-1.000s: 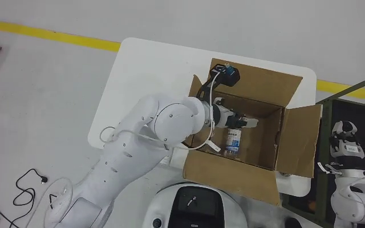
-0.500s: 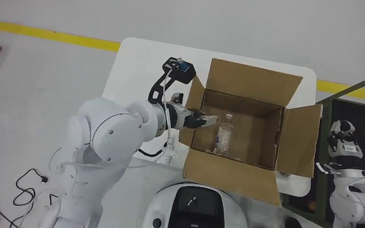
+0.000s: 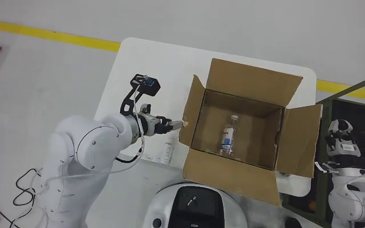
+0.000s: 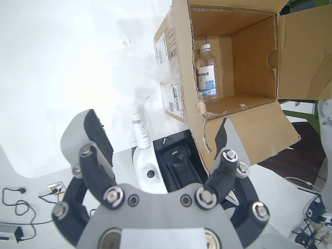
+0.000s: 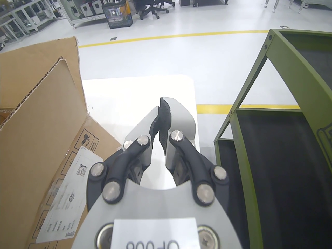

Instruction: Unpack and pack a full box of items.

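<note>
the left claw (image 3: 178,123) is hanging released and empty over the worktop (image 3: 151,68), having backed out of the box (image 3: 228,171) within the last second. the bottle (image 3: 229,135) is resting inside the box, let go, so one item looks packed. the right claw (image 5: 162,120) is sitting clenched on nothing beside the box.

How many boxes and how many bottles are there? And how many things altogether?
Boxes: 1, the cardboard box.
Bottles: 2, the clear bottle inside the box and the spray bottle on the table beside it.
Total: 3.
</note>
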